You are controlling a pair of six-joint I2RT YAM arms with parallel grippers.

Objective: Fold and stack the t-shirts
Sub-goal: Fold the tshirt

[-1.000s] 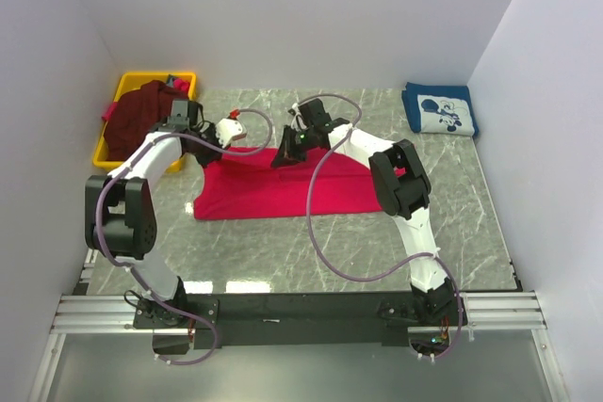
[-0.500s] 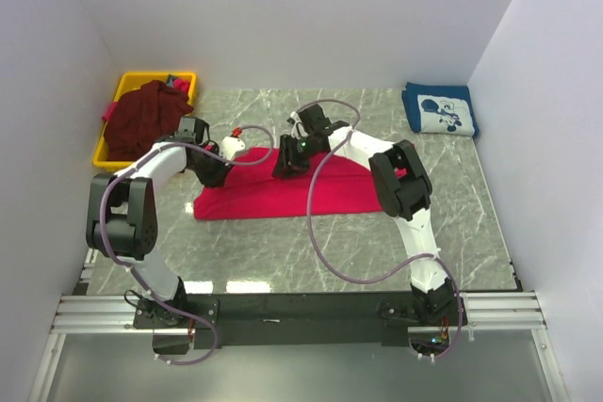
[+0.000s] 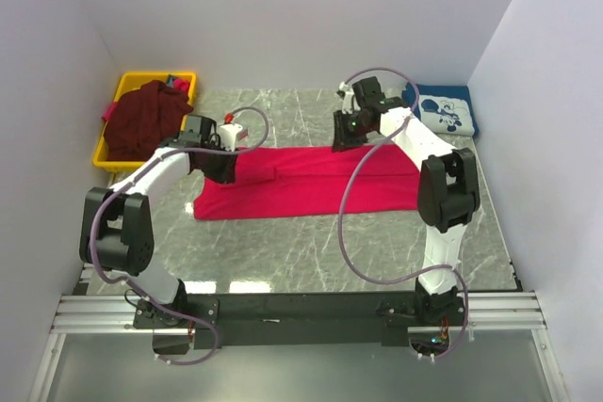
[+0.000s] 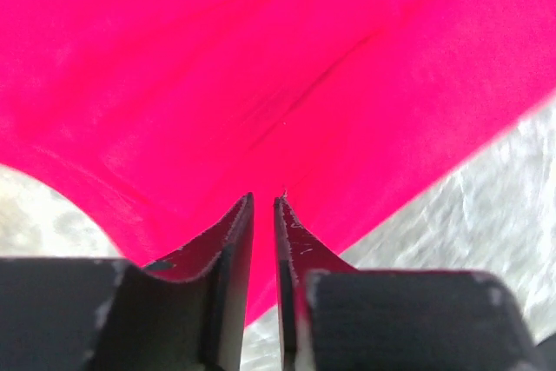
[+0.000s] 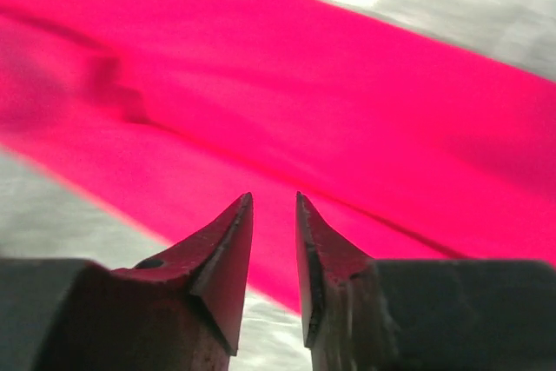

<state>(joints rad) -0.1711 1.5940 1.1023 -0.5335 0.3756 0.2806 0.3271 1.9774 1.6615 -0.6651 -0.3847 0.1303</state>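
Yellow plastic bin [image 3: 130, 77] at far-left corner of marble-patterned table [image 3: 283, 251]: filled with heaped dark maroon t-shirt [image 3: 141, 120], spilling over near rim. Crimson t-shirt [image 3: 301, 181] spread flat mid-table as long band. Navy printed t-shirt [image 3: 443, 112] folded at far-right corner, outside bin. Left gripper [image 4: 263, 202] over crimson cloth's left end, jaws narrowly parted, nothing between. Right gripper [image 5: 274, 202] above cloth's far edge, likewise slightly parted, empty.

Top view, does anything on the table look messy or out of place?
The maroon shirt is heaped in the yellow bin, spilling over its rim. The red shirt lies flat in a long band, and the navy shirt sits folded.
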